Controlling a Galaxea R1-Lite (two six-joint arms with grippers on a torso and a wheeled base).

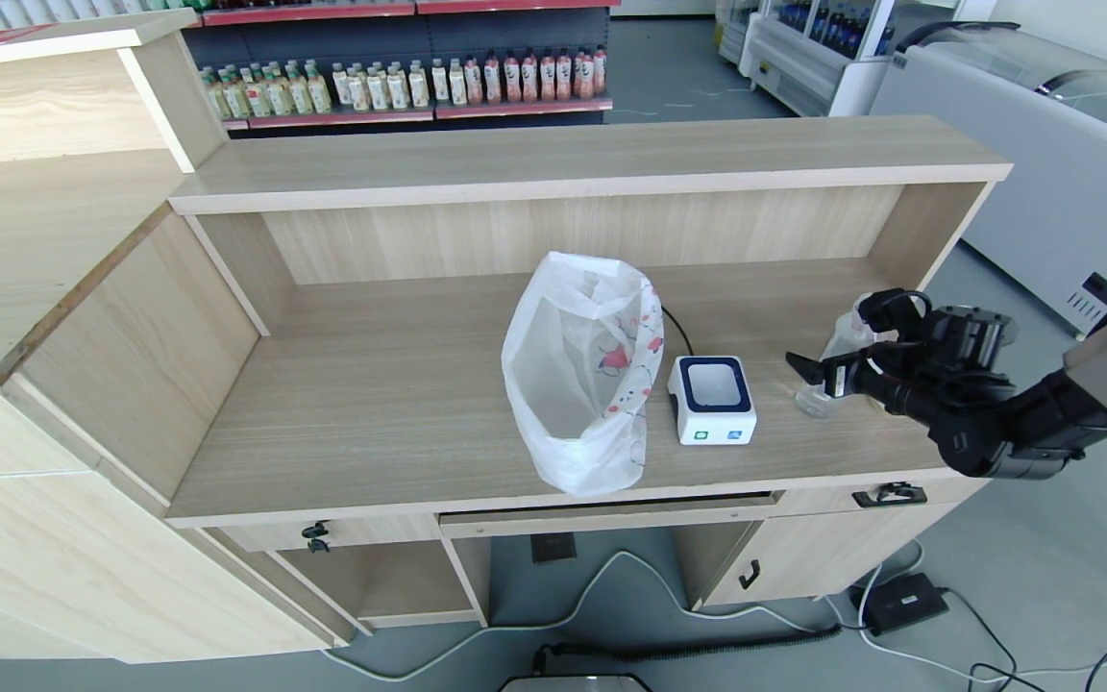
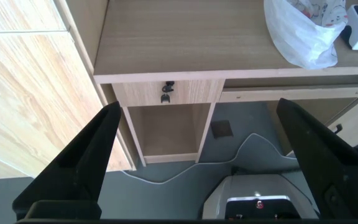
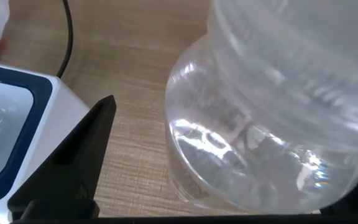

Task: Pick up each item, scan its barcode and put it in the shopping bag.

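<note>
The right gripper (image 1: 837, 334) is spread wide, one finger on either side of the bottle (image 3: 260, 124). Whether the pads touch it yet cannot be told. The bottle is clear, ribbed plastic and its base appears to rest on the counter (image 1: 400, 404), just beside the scanner (image 1: 713, 397) on the robot's right. It looks nearly or fully empty, so it is probably very light, with thin walls that dent under a hard squeeze and a smooth skin that could slip or twist between the fingers. The ribbed band around the middle seems the best place to hold it, since it is stiffer there and gives the pads some purchase. A moderate closing force should serve, and the barcode side must stay free to face the scanner's window. The bag (image 1: 580, 375) stands beyond the scanner with its mouth open upward. It is soft and unsupported, so the bottle is better lowered in than dropped. The left gripper (image 2: 199, 104) hangs wide apart and empty, well above the counter, out past its front edge.
</note>
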